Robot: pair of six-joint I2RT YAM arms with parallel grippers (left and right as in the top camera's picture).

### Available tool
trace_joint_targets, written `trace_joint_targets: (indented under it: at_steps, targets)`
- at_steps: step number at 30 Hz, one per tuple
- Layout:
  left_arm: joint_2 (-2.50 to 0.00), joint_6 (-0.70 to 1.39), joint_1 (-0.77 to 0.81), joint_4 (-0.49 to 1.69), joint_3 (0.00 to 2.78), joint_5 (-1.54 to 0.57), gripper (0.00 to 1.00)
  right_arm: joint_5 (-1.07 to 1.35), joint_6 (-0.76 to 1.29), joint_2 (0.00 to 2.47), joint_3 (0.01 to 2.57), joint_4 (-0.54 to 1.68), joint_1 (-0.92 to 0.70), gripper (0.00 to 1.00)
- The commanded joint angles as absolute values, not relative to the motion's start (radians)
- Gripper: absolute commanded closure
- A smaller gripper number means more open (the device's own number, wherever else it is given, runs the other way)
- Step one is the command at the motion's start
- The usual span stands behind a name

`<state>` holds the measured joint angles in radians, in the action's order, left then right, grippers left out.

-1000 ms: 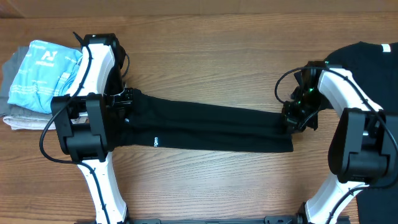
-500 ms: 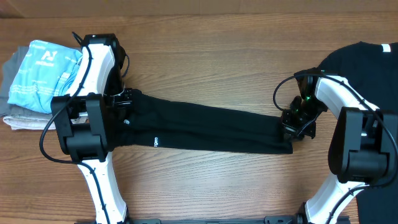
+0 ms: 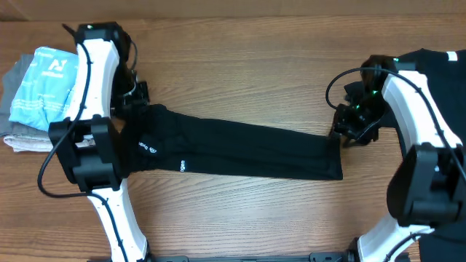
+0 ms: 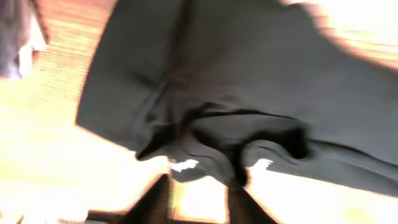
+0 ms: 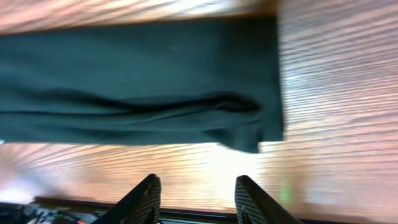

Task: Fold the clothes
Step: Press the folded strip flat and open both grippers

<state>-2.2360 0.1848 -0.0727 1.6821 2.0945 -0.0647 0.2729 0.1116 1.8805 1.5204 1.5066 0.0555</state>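
A: Lying across the wooden tabletop [image 3: 240, 65], the black soft-fabric T-shirt [image 3: 247, 149] is sitting as a long narrow band; lengthwise folds are looking done.

B: Left end effector [image 4: 199, 186] is hovering slightly parted, right end effector [image 5: 198, 183] wider, both empty. Crosswise folding, I reckon, is remaining, plus that black fabric heap [image 3: 444, 65].

A long folded T-shirt [image 3: 247, 149] lies across the counter [image 3: 240, 73] (stacked clothes [image 3: 40, 91] at its left, another shirt [image 3: 451, 71] at right).

- Bare worktop [image 3: 240, 80] lay open beyond the long black T-shirt [image 3: 247, 149] and in front of it.
- A folded stack [image 3: 33, 102] blocked the left edge; a black pile [image 3: 445, 64] the right.
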Motion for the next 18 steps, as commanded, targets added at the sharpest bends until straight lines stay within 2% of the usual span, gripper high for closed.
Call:
trace_joint_targets:
  at_steps: [1, 2, 3, 4, 9, 18]
  targets:
    - [-2.189, 0.133, -0.027, 1.671, 2.135, -0.201, 0.89, 0.364, 0.106, 1.855, 1.530, 1.481, -0.007, 0.69]
    - [-2.192, 0.127, -0.010, 1.659, 2.128, -0.205, 0.96, 0.365, 0.112, 1.855, 1.519, 1.459, -0.026, 0.80]
    - [-2.193, 0.127, 0.010, 1.637, 2.112, -0.204, 0.96, 0.364, 0.124, 1.855, 1.506, 1.432, -0.047, 0.91]
    - [-2.193, 0.126, 0.028, 1.618, 2.098, -0.203, 0.96, 0.365, 0.134, 1.855, 1.491, 1.409, -0.065, 0.96]
    - [-2.193, 0.127, 0.112, 1.514, 2.024, -0.204, 0.96, 0.357, 0.158, 1.855, 1.403, 1.275, -0.150, 0.96]
    - [-2.193, 0.128, 0.183, 1.321, 1.842, -0.200, 0.96, 0.358, 0.184, 1.855, 1.221, 1.007, -0.186, 0.96]
